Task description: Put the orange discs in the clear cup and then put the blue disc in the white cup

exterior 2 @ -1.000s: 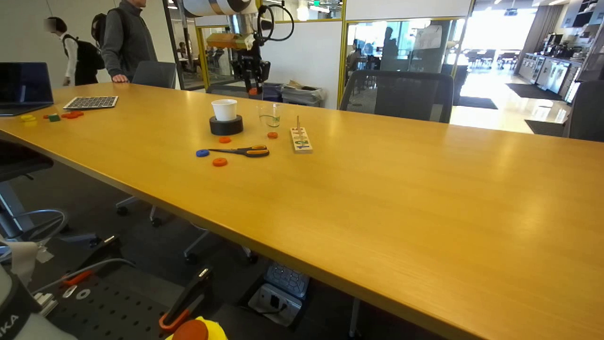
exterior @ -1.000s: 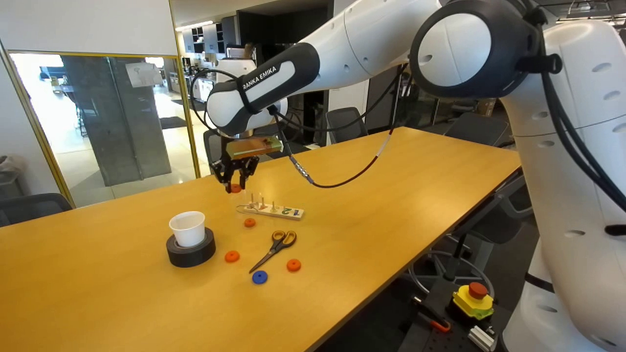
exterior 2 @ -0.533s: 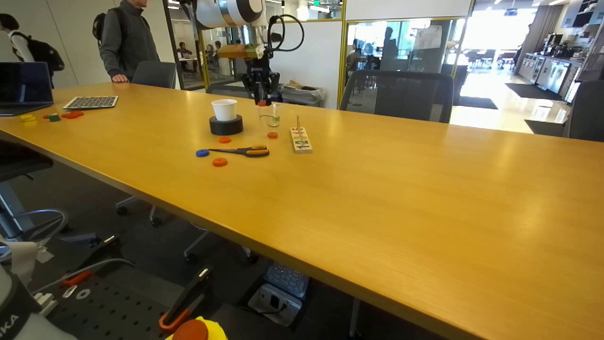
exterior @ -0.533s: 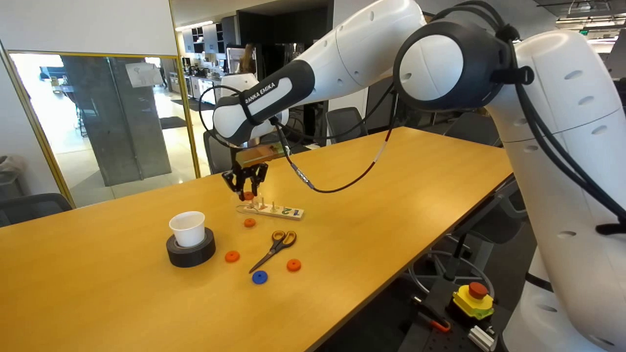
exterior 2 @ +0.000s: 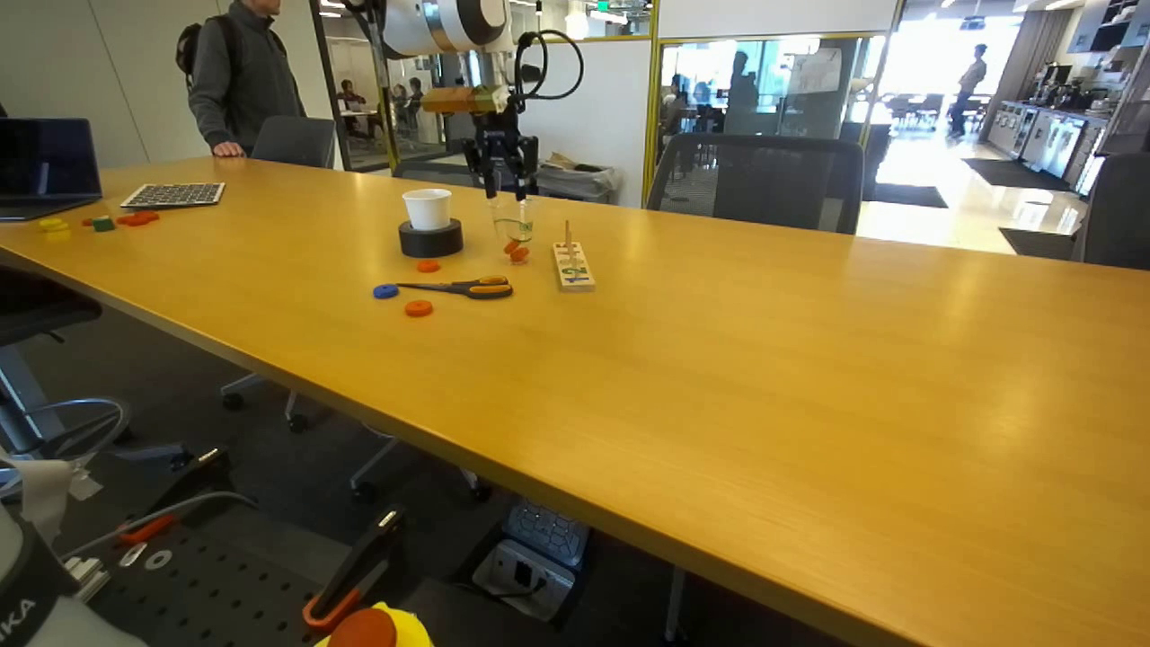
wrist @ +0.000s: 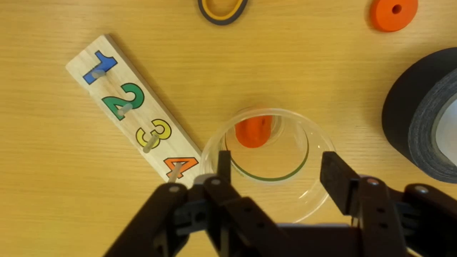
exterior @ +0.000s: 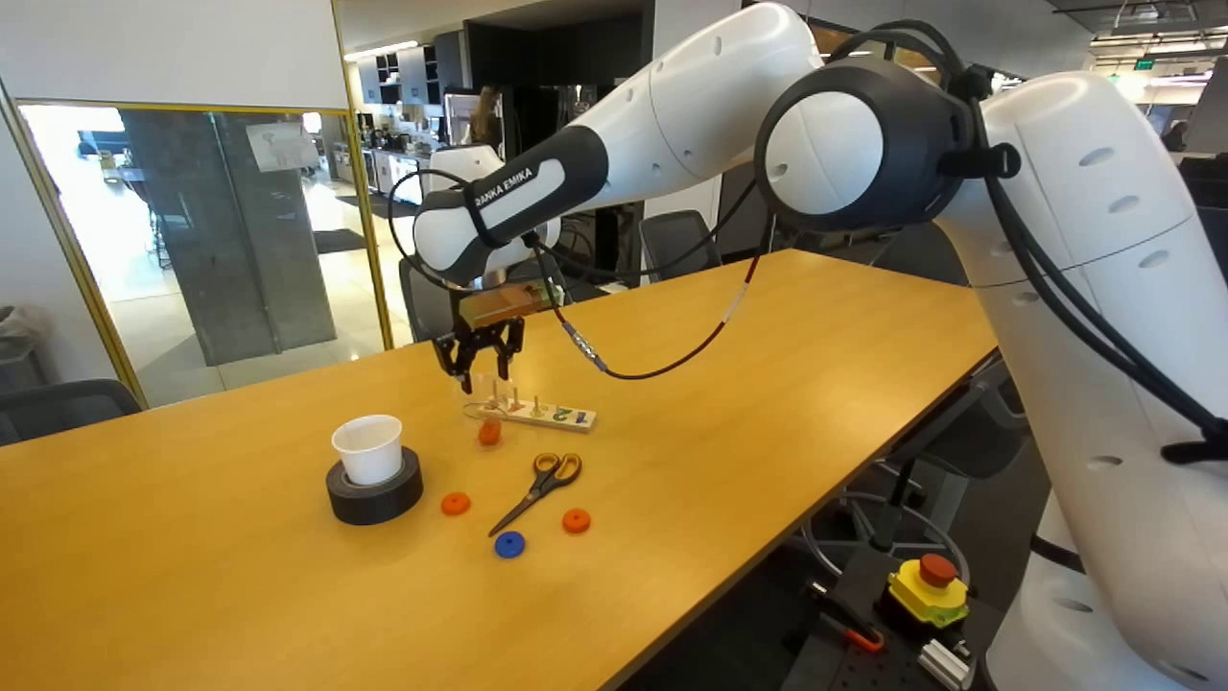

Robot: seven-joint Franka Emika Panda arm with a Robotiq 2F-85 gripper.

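My gripper (wrist: 275, 159) is open and empty above the clear cup (wrist: 302, 123), its fingers apart over the cup's rim. The gripper also shows in both exterior views (exterior: 486, 381) (exterior 2: 506, 194). Orange discs (wrist: 253, 132) (exterior 2: 518, 255) lie low inside the clear cup; in an exterior view one looks tilted against another. Two more orange discs (exterior: 455, 503) (exterior: 576, 520) lie on the table. The blue disc (exterior: 509, 544) (exterior 2: 384, 291) lies by the scissors' tips. The white cup (exterior: 368, 448) (exterior 2: 427, 208) stands upright on its black ring (exterior: 376, 501).
A wooden number board with pegs (wrist: 132, 107) lies beside the clear cup. Scissors with orange handles (exterior: 539, 489) lie among the discs. A laptop (exterior 2: 45, 166), a patterned board (exterior 2: 172, 195) and small coloured pieces (exterior 2: 103, 223) are on the table. A person (exterior 2: 243, 81) stands behind it.
My gripper has moved over the clear cup and lowered a little. It has opened, and the orange disc it held has dropped down into the cup.
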